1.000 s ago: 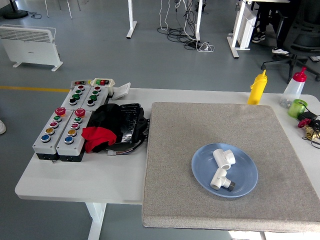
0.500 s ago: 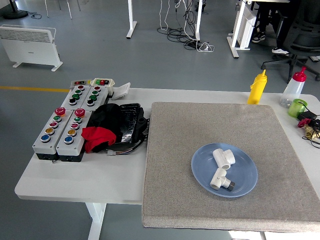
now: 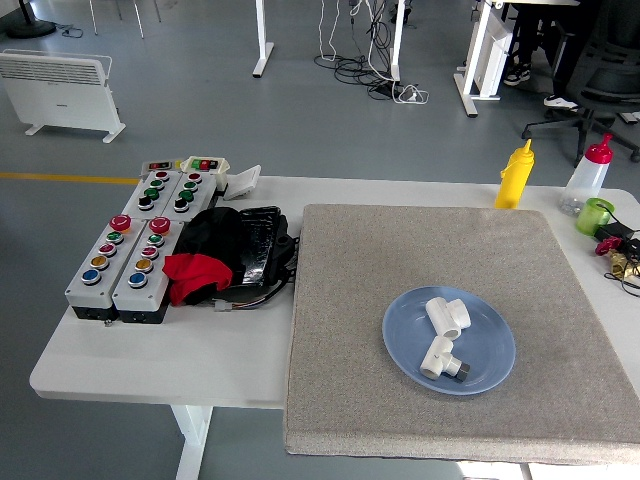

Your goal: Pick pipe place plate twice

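Both pipes lie on the blue plate (image 3: 400,345): one pipe fitting (image 3: 448,314) toward its far side, the other (image 3: 440,358) nearer, with a dark end pointing toward the near right rim. They sit close together, perhaps just touching; the view is too small to tell.

The plate rests on a grey mat (image 3: 350,400), about midway between the mat's left and right edges and well clear of every mat edge. The mat's near edge overhangs the table (image 3: 150,360), and bare mat lies open all around the plate.

Left of the mat, near its edge, a heap of black and red cloth (image 3: 215,255) sits beside the button boxes (image 3: 125,260). At the far right corner stand a yellow bottle (image 3: 515,175) and a clear bottle (image 3: 588,178).

Neither robot hand is in view, so their state cannot be told.
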### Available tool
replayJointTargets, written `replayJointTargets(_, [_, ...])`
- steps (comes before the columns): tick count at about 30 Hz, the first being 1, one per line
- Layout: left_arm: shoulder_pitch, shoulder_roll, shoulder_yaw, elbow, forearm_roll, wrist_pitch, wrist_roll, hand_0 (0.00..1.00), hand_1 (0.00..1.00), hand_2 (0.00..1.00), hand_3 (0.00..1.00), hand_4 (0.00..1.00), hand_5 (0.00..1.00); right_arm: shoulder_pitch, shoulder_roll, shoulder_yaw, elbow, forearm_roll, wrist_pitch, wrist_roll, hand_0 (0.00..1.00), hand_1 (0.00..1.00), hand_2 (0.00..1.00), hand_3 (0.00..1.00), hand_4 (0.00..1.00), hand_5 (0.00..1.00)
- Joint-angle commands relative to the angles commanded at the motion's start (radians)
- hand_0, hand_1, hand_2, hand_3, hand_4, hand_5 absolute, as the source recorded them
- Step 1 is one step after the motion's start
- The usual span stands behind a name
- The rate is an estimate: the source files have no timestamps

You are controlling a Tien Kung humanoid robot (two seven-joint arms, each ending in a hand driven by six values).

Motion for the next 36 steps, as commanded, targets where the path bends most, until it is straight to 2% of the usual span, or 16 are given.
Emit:
replayJointTargets(9, [0.001,-0.003,-0.005,-0.001,0.008,-0.001,0.006,0.657,0.64,0.609,0.614,0.369,0.998,-0.003,0.006,-0.008,-0.006,0.009,-0.015,0.01,0.828,0.792,0.829,0.83,0.608,0.549])
replayJointTargets(36, [0.03,-0.005,-0.009,-0.001,0.017,0.005,0.013,0.657,0.639,0.608,0.613,0.364,0.998,-0.026,0.013,-0.037,-0.02,0.062,-0.02,0.008,0.83,0.79,0.813,0.812,0.584,0.513])
